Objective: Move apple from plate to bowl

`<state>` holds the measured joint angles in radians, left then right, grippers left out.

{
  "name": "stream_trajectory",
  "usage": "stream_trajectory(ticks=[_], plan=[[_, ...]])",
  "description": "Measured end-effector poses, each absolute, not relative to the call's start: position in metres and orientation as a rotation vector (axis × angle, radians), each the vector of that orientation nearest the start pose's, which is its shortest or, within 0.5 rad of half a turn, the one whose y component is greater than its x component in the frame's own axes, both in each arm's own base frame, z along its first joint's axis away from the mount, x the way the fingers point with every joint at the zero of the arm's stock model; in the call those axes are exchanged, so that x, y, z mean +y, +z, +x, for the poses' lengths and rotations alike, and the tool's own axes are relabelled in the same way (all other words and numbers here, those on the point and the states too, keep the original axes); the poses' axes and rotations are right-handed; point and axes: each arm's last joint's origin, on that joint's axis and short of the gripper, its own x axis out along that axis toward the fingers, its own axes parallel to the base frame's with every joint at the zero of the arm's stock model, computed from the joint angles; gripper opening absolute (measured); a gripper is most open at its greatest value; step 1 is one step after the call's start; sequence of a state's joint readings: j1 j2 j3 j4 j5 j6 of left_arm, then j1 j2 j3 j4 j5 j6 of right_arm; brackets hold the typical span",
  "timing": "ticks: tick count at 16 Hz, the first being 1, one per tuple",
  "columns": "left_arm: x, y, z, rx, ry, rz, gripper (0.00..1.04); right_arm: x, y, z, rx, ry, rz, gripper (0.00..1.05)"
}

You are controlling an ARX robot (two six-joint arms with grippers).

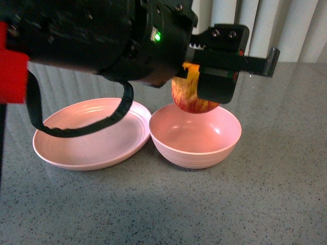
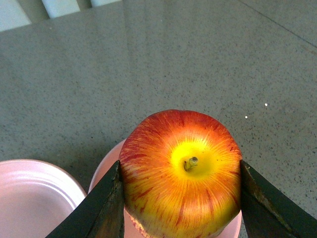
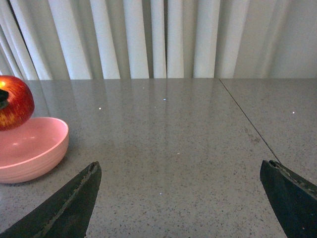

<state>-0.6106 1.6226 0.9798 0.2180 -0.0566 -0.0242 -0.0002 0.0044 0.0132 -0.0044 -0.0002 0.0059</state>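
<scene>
**Ann:** Grey speckled stone for a tabletop [image 1: 276, 194], pale curtain [image 3: 148, 39] behind. So what did the jaws have?

**Bo:** The left gripper [image 2: 180, 164] was clamped on the apple [image 1: 191, 103], one dark finger pressed to each flank. In the wrist view the stem pointed back at the camera, so the core ran along the gripper's reach and the grip sat across the widest part.

**Ann:** And where was that fruit hanging?

**Bo:** Right above the bowl [image 1: 196, 153], towards its far side, with the underside about level with the rim. It wasn't resting on anything. That was the relation that counted: the target lay straight below the jaws, so by my reckoning a short drop and a release was all that remained.

**Ann:** The plate?

**Bo:** The plate [image 1: 76, 159] sat bare, rim just about touching the bowl, on the robot's left of it.

**Ann:** The other arm?

**Bo:** The right gripper [image 3: 179, 166] was spread wide with nothing in it, well apart from the bowl. The left was plainly the nearer.

**Ann:** Any lettering?

**Bo:** No brand or label could be read. A green light [image 1: 157, 36] glowed on the left arm.
</scene>
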Motion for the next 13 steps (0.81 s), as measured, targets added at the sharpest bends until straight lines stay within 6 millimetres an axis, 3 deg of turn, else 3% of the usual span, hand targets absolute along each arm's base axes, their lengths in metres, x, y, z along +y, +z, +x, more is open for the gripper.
stream_trajectory(ticks=[5,13], plan=[[-0.207,0.204,0.303,0.454,-0.51,0.075,0.57,0.0,0.167,0.097,-0.004,0.0,0.006,0.98],[-0.21,0.184,0.31,0.499,-0.499,0.011,0.57,0.0,0.167,0.097,-0.004,0.0,0.006,0.98]])
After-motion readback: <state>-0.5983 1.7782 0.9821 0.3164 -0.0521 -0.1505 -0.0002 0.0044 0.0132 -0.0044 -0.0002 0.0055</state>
